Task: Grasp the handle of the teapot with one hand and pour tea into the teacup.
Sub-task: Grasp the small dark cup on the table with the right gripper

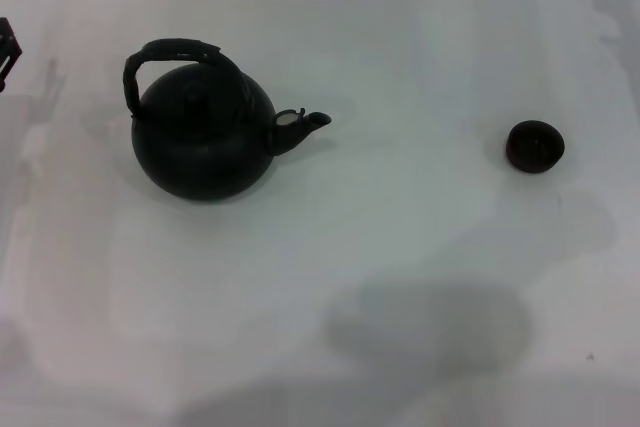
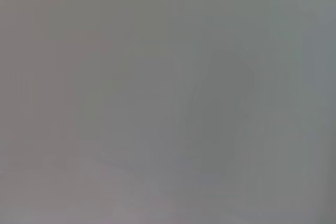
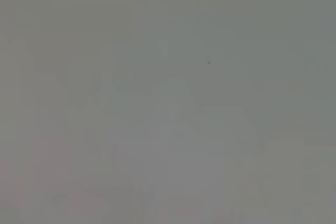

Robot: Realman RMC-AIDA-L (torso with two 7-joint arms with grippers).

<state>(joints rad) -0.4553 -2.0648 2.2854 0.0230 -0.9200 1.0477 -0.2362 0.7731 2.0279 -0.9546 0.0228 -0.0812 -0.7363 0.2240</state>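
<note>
Standing upright on the white desk [image 1: 400,267], the teapot [image 1: 203,137] sat just right of the left pincer [image 1: 6,52], a dark sliver at the frame's edge. Handle [image 1: 170,52] arched over its lid; spout faced the teacup [image 1: 534,145], well apart. Left pincer's state could not be told. Right pincer was unseen.

The head camera looks steeply down at the white desk [image 1: 400,37]; both wrist cameras show only blank grey surface.
</note>
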